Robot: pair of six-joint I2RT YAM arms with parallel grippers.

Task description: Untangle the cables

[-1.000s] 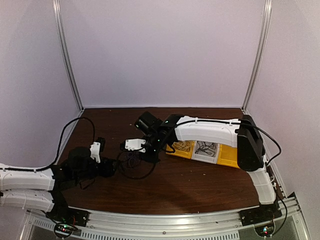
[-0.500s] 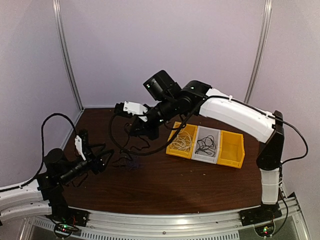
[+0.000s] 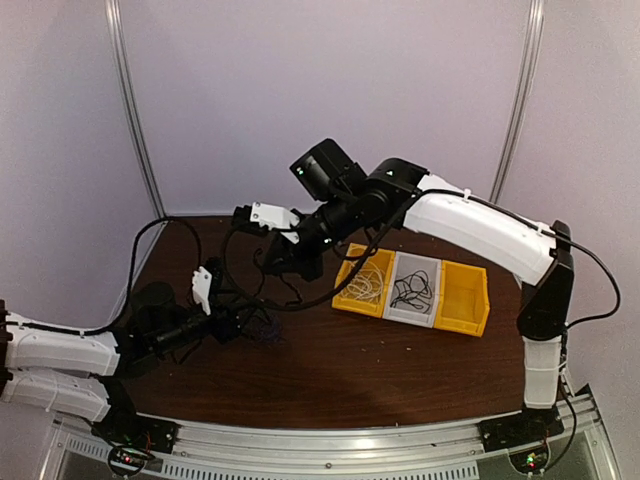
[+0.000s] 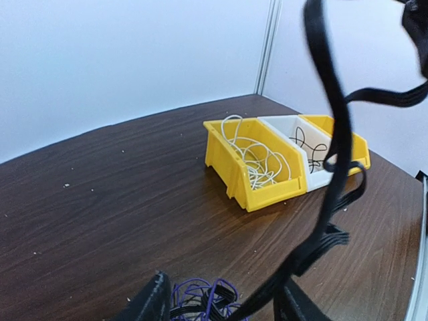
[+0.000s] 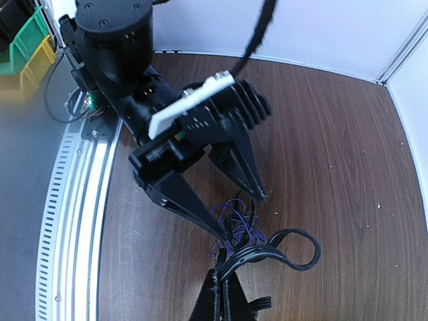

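Between table [image 3: 400,350] and raised right gripper [image 3: 283,262], black cable [image 4: 332,167] steeply upright, clenched; left gripper [image 5: 231,217] released

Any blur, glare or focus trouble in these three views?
Top external: dim, soft, grainy. Left wrist: black cable close to the lens is blurred; yellow bin sharp. Right wrist: purple cable and left gripper fairly sharp, edges bowed; no strong glare anywhere.

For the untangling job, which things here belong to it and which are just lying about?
Belongs to the job:
- purple cable clump between the left claw fingers
- black cable shut in the right claw

Lying about:
- yellow bin holding white cord
- white bin holding black cord
- empty yellow bin
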